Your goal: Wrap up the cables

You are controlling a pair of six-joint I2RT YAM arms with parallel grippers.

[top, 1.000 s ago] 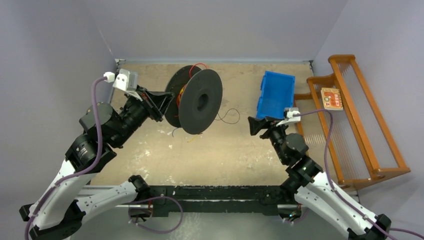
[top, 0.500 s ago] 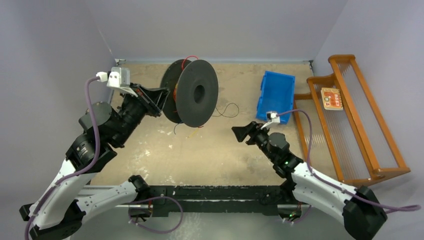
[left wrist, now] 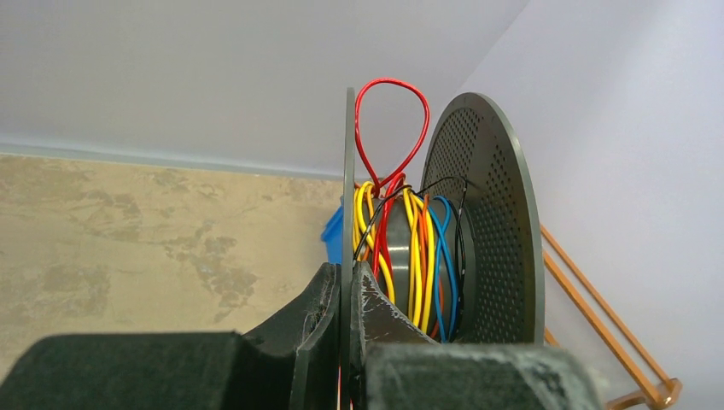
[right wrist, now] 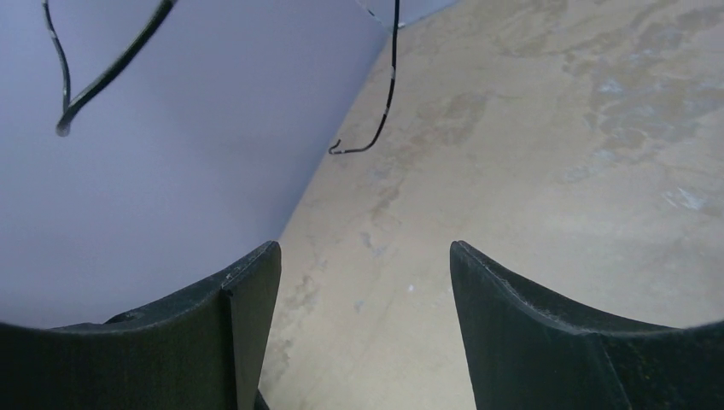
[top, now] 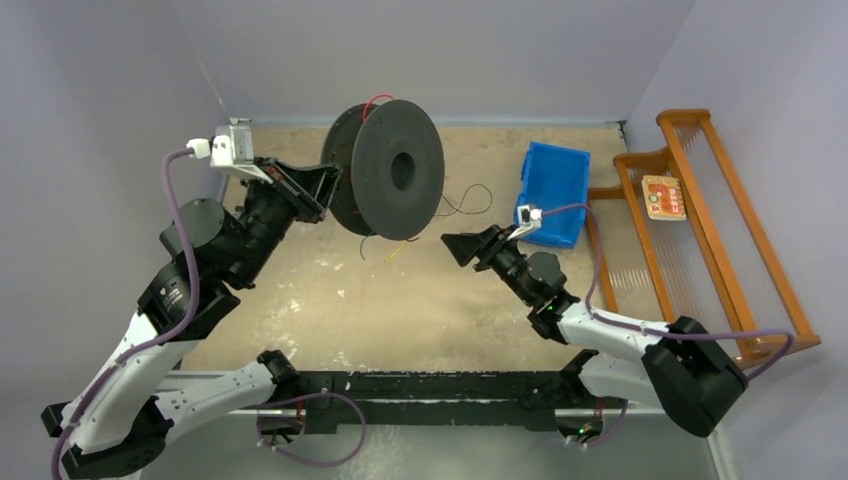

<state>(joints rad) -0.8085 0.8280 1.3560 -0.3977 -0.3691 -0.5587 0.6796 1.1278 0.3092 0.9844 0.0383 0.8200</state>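
Observation:
My left gripper (top: 330, 186) is shut on the near flange of the black spool (top: 398, 168) and holds it up on edge above the table. In the left wrist view its fingers (left wrist: 329, 295) pinch the thin flange (left wrist: 348, 171). Red, yellow, orange, blue and black cables (left wrist: 410, 248) are wound on the hub, and a red loop (left wrist: 391, 111) sticks up. A loose black strand (top: 463, 205) trails right from the spool, and short ends (top: 390, 250) hang below it. My right gripper (top: 452, 245) is open and empty, just right of the spool. Black strand ends (right wrist: 388, 94) hang ahead of it.
A blue bin (top: 553, 180) stands at the back right of the tan table (top: 420, 300). A wooden rack (top: 715, 240) with an orange card (top: 663, 197) lies along the right edge. Walls close off the back and the sides.
My right arm has reached left from beside the blue bin toward the spool, jaws open. My left arm has raised the spool a little and turned it.

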